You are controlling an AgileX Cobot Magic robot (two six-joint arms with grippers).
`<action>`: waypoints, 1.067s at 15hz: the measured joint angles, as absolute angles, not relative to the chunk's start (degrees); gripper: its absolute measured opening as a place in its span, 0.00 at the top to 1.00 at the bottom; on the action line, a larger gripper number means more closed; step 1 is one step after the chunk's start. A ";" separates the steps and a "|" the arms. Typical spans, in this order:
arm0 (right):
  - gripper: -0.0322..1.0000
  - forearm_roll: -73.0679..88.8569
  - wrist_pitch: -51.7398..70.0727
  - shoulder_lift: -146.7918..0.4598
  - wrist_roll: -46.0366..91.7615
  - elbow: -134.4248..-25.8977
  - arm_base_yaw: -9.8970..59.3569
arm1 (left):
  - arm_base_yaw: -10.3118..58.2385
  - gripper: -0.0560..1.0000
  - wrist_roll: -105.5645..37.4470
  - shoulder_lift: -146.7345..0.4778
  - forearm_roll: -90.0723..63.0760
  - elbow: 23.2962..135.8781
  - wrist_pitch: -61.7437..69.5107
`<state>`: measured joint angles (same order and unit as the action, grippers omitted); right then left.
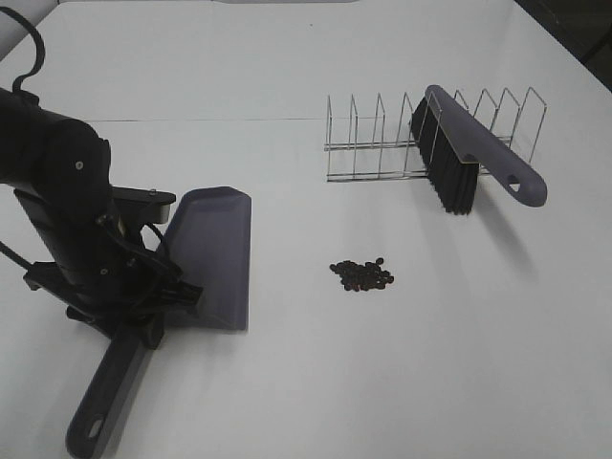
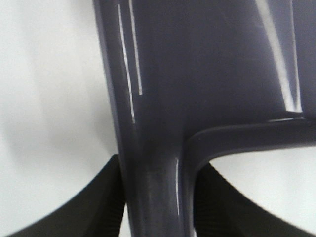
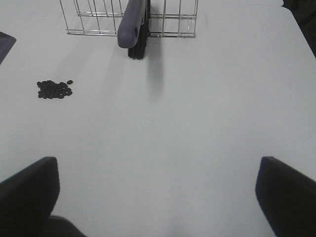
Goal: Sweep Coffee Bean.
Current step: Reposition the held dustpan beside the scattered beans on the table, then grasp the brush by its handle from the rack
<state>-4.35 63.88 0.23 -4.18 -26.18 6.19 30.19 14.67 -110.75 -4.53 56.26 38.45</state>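
Observation:
The coffee beans (image 1: 361,275) lie in a small dark heap on the white table, right of the grey-purple dustpan (image 1: 215,253); they also show in the right wrist view (image 3: 54,89). My left gripper (image 1: 143,308) sits over the dustpan's handle (image 1: 105,392). In the left wrist view its black fingers (image 2: 106,207) press both sides of the handle (image 2: 153,187). The brush (image 1: 469,153) with black bristles leans in the wire rack (image 1: 368,143) at the back right. My right gripper (image 3: 158,197) is open and empty.
The wire rack (image 3: 98,19) stands behind the beans. A table seam runs across the back. The dustpan's corner (image 3: 5,44) shows at the edge of the right wrist view. The right arm is out of the exterior high view.

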 joint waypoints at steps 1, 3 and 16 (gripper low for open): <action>0.02 -4.87 63.88 0.23 -4.18 -26.18 6.19 | 30.19 0.63 14.67 -110.75 -4.41 56.26 38.22; 0.02 -4.93 63.94 -0.23 -4.13 -26.59 6.19 | 30.19 0.63 14.67 -110.75 -3.50 56.26 38.27; 0.02 3.72 66.23 -66.52 -2.92 -60.50 6.19 | 30.19 0.63 14.61 -107.60 -2.98 56.26 38.62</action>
